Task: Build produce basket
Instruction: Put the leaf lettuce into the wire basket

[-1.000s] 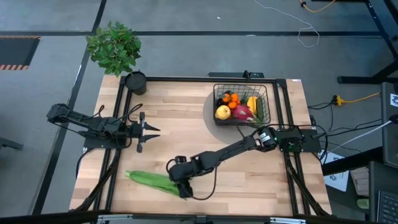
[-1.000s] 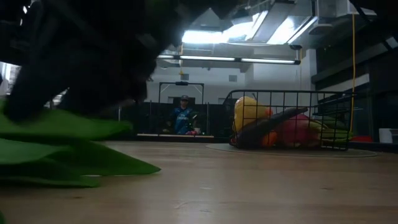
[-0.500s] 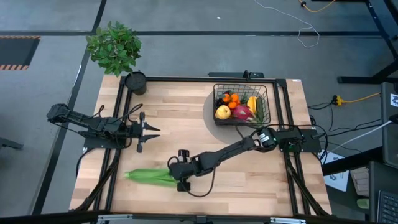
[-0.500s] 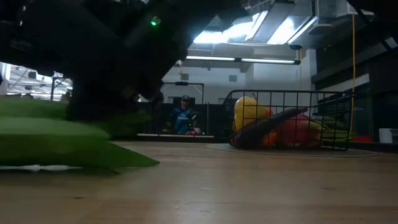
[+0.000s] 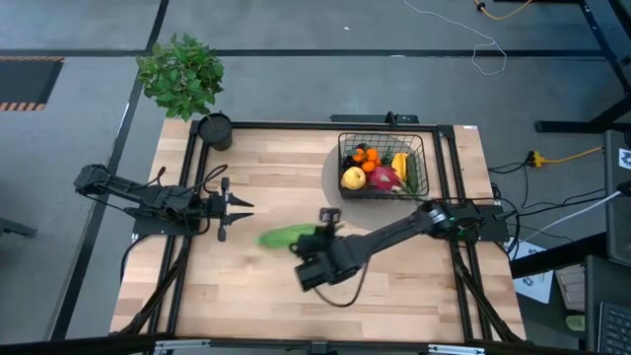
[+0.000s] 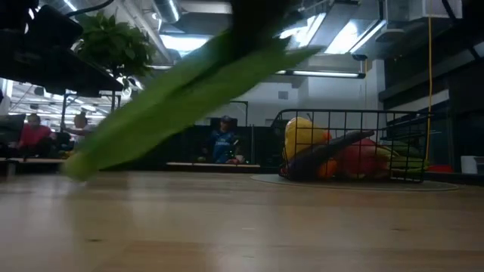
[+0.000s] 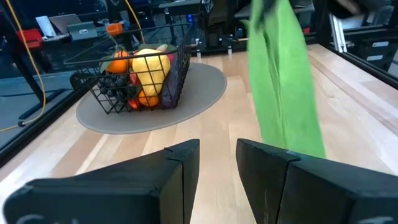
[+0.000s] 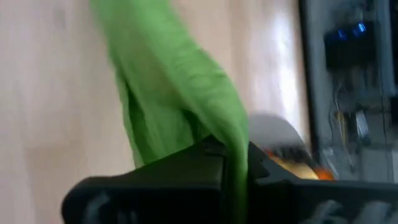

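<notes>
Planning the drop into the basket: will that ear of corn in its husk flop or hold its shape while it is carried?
The ear of corn in its husk, pinched in the right gripper, probably holds fairly stiff: in the low view it juts out slanted and straight rather than drooping. It seems light, held by one end. Being long, it may overhang the basket.

The basket (image 5: 384,166) stands on a round mat (image 5: 331,177) at the desk's (image 5: 266,177) far right, with produce (image 5: 373,171) inside it. A potted plant sits at the far left corner. The right tool (image 5: 317,241) holds an ear of corn in its husk above the desk's middle, left of the basket. The left tool (image 5: 235,206) waits at the left side.
</notes>
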